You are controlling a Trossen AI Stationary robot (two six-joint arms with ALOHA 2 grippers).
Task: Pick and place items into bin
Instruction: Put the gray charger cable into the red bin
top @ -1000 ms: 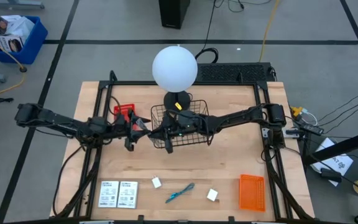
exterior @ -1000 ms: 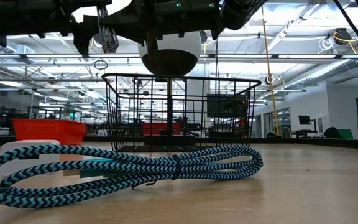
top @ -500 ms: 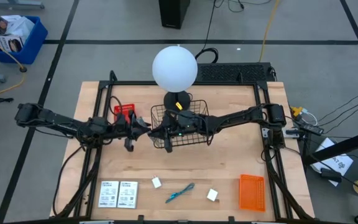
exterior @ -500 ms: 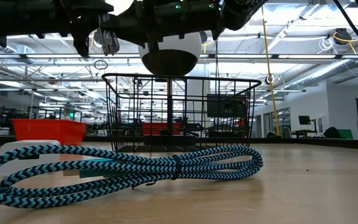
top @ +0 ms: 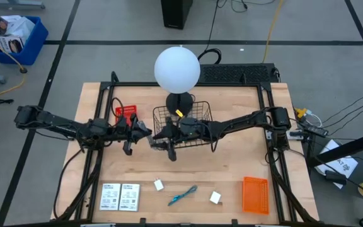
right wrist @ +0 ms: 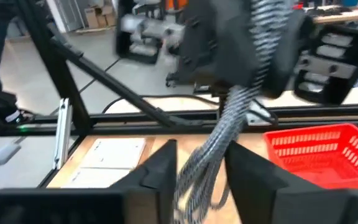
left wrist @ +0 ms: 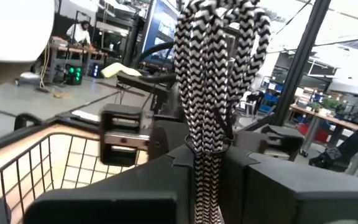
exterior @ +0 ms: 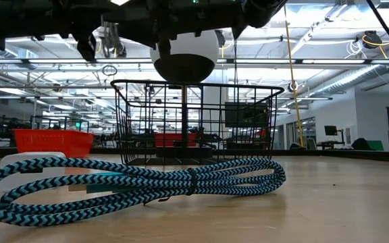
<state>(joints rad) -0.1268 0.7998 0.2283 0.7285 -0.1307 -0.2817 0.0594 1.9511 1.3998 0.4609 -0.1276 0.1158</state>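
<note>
On a wooden table (top: 232,157) in an open workshop hall, the left gripper (top: 138,132) pinches a black-and-white braided cable (left wrist: 219,81) just left of the wire basket (top: 197,116). The right gripper (top: 161,140) stands spread around that cable. Two white cards (top: 120,196), a white block (top: 159,185), a teal cable (top: 182,195) and a second block (top: 215,197) lie along the front edge. Only the low view shows the teal cable's coiled zigzag weave.

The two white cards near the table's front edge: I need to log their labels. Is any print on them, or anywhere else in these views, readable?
None is readable.
Two white cards: dark print shows in the high view, too small to read.
Papers in the blue bin on the floor: printed marks, too small to read.
</note>
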